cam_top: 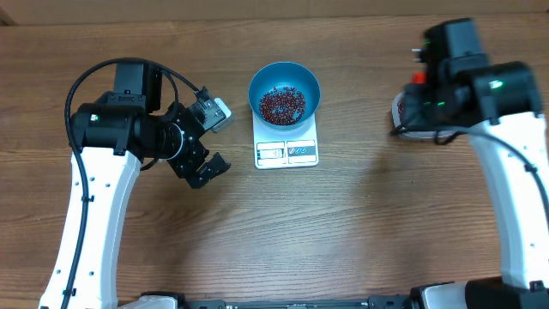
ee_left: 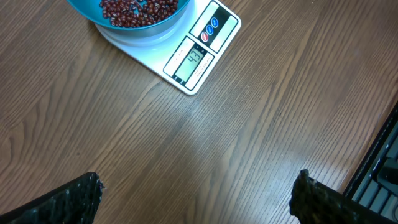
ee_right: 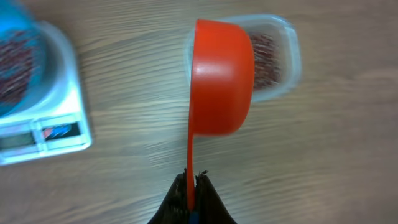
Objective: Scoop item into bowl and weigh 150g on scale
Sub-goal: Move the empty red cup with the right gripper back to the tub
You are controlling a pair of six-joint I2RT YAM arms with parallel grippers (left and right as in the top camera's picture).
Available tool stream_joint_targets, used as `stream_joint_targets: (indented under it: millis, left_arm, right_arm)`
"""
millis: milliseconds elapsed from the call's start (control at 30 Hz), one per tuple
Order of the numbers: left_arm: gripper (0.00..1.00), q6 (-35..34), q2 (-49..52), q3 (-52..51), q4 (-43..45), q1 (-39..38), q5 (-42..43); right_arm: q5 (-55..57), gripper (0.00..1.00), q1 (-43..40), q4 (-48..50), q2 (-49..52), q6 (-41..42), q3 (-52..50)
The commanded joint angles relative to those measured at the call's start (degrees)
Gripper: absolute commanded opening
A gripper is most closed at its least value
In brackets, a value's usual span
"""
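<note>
Refill step: right gripper point(ee_right: 189, 186) clenched the red scoop point(ee_right: 221, 81) over the tub point(ee_right: 280, 59) near the bench's right edge, left gripper point(cam_top: 213, 139) hung released; bowl point(cam_top: 285, 92) of beans point(cam_top: 282, 104) sat on scale point(cam_top: 286, 150), next likely needed another dip.

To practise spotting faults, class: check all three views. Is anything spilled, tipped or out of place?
Nothing stands out. The bowl sits on the scale, beans inside it, none seen on the table. The tub is upright; the right gripper grips the scoop by its handle.
</note>
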Motion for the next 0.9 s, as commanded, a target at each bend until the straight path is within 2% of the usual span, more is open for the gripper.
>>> stream_joint_targets:
  millis: [0,167,367,533,800,867]
  left_arm:
    - [1.00,-0.4,-0.7,1.1,0.0,0.2,0.1]
    - [1.00,-0.4,-0.7,1.2,0.0,0.2,0.1]
    - [1.00,-0.4,-0.7,1.1,0.0,0.2,0.1]
    - [1.00,-0.4,-0.7,1.1,0.0,0.2,0.1]
    - [1.00,-0.4,-0.7,1.1,0.0,0.2,0.1]
    - [1.00,-0.4,-0.7,1.2,0.0,0.2,0.1]
  right_arm:
    - [0.1,0.04,-4.3,0.5,1.7,-1.6,0.5]
    - [0.0,0.04,-8.7,1.5,7.0,-3.4,0.3]
    - [1.1,0.04,-9.1,3.1,15.3,-3.3,0.3]
    - [8.8,0.04,-9.0,5.5,20.6,0.2,0.3]
    - [12.0,0.04,-9.1,9.2,27.2,-0.1,0.3]
    - [16.5,0.04,-9.1,8.7,28.7,3.1,0.3]
